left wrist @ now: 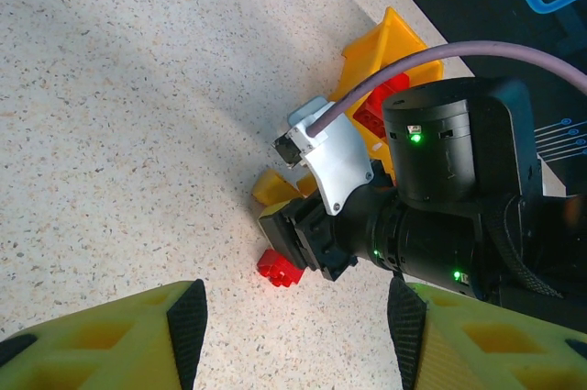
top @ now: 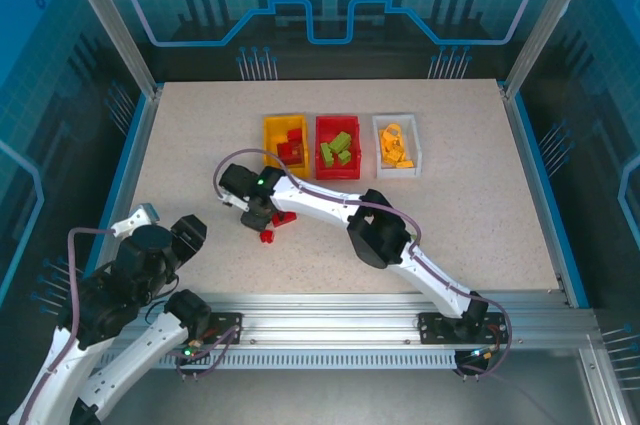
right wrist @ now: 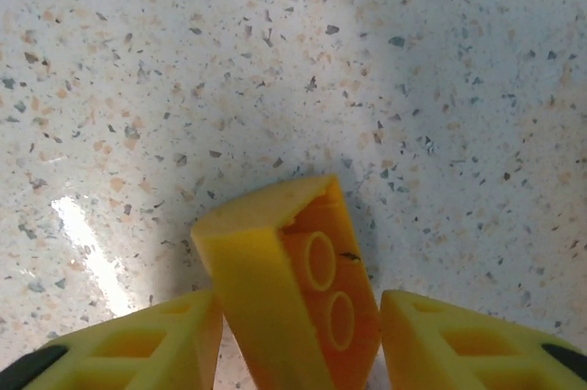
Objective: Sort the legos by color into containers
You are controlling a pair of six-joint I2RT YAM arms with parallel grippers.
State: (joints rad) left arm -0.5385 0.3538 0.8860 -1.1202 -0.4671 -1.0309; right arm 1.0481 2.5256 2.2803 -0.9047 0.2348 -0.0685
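Closing on a tilted yellow-orange brick, hollow underside showing, the right gripper's jaws are just over the worktop left of its middle. One red brick lies just beside that gripper, and a second red brick lies slightly closer to the near edge. The left gripper hangs by the near left corner, jaws spread wide. Toward the far edge three bins stand in a row: the yellow bin holds red bricks, the red bin holds green bricks, and the white bin holds yellow-orange bricks.
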